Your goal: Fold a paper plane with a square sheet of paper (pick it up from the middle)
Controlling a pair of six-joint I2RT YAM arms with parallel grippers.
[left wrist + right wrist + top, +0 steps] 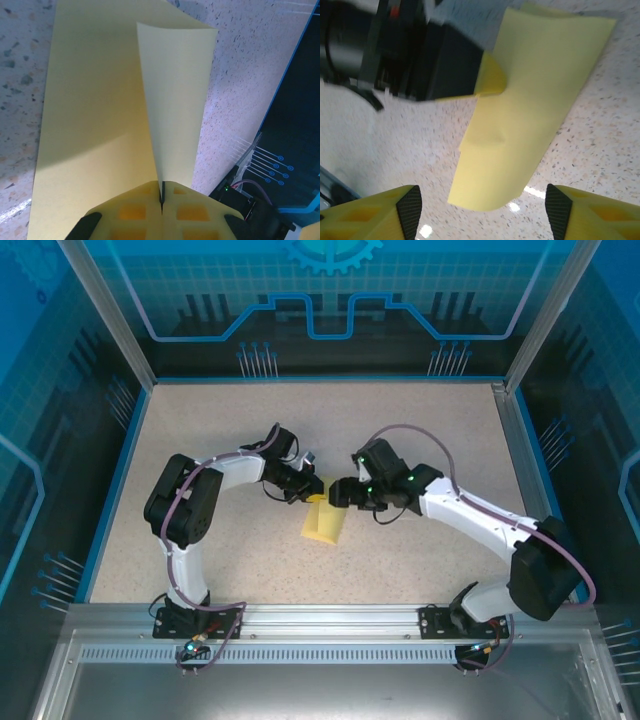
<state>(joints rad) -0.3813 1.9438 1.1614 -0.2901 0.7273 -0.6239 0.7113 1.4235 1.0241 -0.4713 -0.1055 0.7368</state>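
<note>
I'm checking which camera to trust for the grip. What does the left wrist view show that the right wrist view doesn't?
Left wrist view: the left gripper, jaws shut on a raised flap of the yellow paper, seen right at the pinch. Right wrist view: the right gripper, jaws wide open, gripping nothing. Both: the paper lying on the speckled table, one part lifted by the left gripper.

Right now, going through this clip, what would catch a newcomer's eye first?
The pale yellow sheet of paper, partly folded, lies at mid-table between the two arms. The left pincer is shut on a flap of it that stands up off the flat part. The right pincer hangs open over the sheet, facing the left one.
</note>
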